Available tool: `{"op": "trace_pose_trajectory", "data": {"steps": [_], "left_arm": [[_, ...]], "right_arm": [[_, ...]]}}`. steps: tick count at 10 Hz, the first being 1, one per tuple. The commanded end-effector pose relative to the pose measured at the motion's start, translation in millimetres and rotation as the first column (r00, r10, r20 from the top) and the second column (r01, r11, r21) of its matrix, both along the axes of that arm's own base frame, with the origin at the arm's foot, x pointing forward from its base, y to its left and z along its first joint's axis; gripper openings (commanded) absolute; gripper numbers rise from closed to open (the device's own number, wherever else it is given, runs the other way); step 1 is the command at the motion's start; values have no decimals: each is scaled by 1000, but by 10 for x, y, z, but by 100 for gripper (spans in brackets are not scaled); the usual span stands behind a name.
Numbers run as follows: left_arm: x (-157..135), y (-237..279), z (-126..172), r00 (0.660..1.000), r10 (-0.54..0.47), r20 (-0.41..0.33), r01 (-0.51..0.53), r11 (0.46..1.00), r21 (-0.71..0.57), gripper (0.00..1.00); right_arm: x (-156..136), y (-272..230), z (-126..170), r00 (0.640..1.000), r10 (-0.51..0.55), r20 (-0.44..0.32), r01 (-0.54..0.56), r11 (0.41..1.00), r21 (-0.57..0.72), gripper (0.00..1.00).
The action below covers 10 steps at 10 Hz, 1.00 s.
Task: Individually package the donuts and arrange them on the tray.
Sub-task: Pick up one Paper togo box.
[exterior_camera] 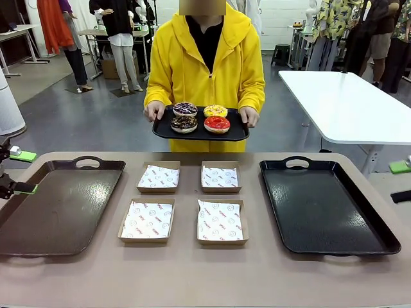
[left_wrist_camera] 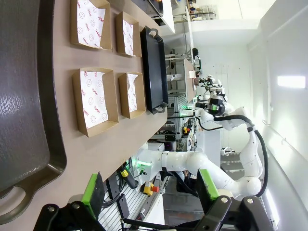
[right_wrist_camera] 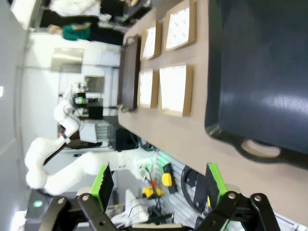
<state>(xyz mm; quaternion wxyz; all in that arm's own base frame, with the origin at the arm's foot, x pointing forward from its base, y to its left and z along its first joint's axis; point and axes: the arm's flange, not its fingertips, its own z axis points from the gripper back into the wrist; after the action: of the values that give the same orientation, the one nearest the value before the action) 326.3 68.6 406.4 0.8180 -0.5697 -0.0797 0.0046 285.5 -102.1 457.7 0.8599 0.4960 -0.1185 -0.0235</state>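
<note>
Several donuts sit on a small black tray that a person in a yellow hoodie holds with both hands beyond the table's far edge: a yellow-frosted donut, a red-glazed donut, a sprinkled chocolate donut and a crumb-topped chocolate donut. My left gripper hangs open at the table's left edge, off the brown tray. At the right edge my right gripper is open beside the black tray. Both hold nothing.
Several shallow paper-lined cardboard boxes stand in a two-by-two block between the trays, such as the near-left box and the far-right box. A white table stands behind on the right. People stand far off.
</note>
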Motion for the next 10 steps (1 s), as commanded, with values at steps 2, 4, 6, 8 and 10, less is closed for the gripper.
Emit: {"op": "trace_pose_trajectory", "data": {"steps": [2, 4, 6, 8, 10], "left_arm": [[0, 8, 7, 1000, 4, 4, -4, 1000, -23, 100], [0, 8, 7, 1000, 4, 4, -4, 1000, -23, 100], [0, 8, 7, 1000, 4, 4, -4, 1000, -23, 100], [0, 8, 7, 1000, 4, 4, -4, 1000, -23, 100], [0, 8, 7, 1000, 4, 4, -4, 1000, -23, 100]], "right_arm": [[562, 884, 1025, 996, -84, 7, 84, 978, -193, 100], [952, 1520, 1266, 994, -108, -34, 91, 942, -323, 100], [1392, 2093, 1179, 980, -194, -41, 151, 864, -480, 100], [1586, 2477, 794, 974, -225, -34, 159, 780, -605, 100], [1689, 2769, 450, 978, -208, -20, 144, 741, -656, 100]]}}
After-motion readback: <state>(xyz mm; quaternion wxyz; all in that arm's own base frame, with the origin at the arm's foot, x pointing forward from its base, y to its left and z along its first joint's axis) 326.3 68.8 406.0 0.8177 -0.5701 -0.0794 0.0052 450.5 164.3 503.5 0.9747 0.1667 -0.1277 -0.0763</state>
